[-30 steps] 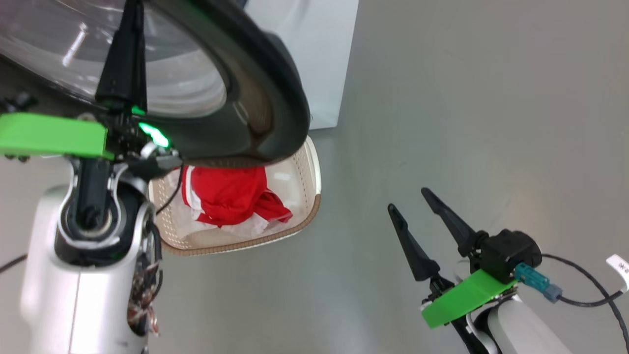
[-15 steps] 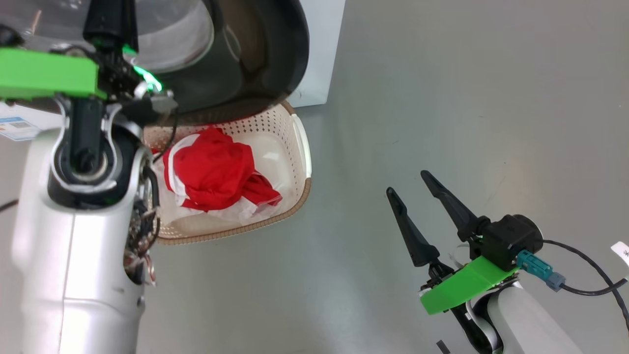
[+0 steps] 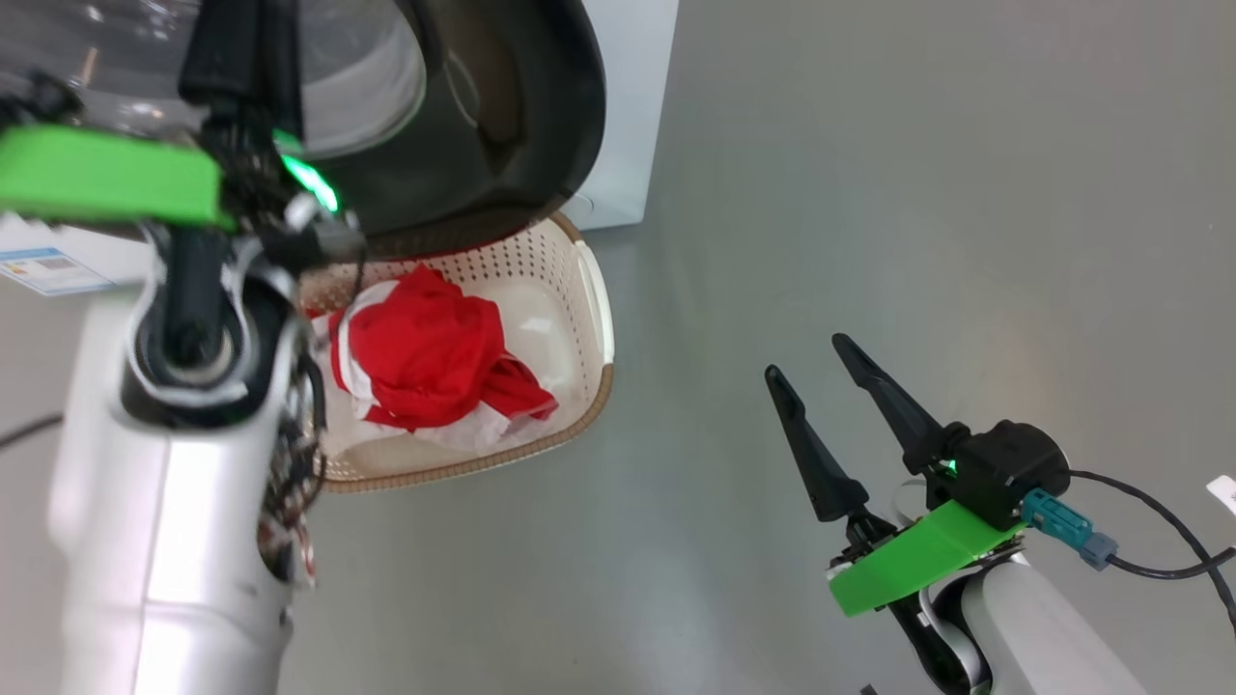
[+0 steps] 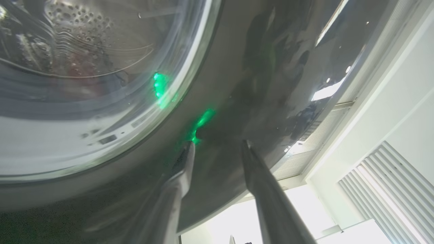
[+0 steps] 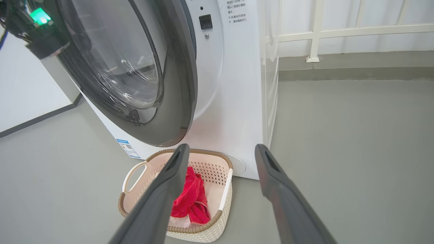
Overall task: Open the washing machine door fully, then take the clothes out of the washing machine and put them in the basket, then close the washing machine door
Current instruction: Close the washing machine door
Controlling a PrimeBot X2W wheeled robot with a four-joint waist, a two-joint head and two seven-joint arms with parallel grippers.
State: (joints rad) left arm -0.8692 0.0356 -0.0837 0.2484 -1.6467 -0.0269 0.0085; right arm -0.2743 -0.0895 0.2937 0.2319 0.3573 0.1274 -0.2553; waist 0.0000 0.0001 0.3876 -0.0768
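Note:
The washing machine door (image 5: 176, 84), black-rimmed with a bulging glass window (image 4: 84, 67), stands ajar at an angle to the white washing machine (image 5: 234, 84). My left gripper (image 4: 217, 145) is open, its fingertips right at the door's black rim (image 3: 502, 116), nothing between them. Below the door sits the basket (image 3: 591, 319) on the floor, holding red and white clothes (image 3: 435, 357). In the right wrist view the basket (image 5: 203, 228) and clothes (image 5: 190, 200) lie ahead and below. My right gripper (image 3: 809, 355) hangs open and empty over bare floor, to the right of the basket.
Grey floor spreads to the right of the washer. A white railing (image 5: 315, 34) and a low ledge run along the back. A blue label (image 5: 128, 149) is stuck low on the washer's front. A black cable (image 3: 1149, 550) trails from my right wrist.
The head camera has shifted, so more of the basket shows below the door. My left gripper's fingers have parted at the door rim. The right arm has barely moved.

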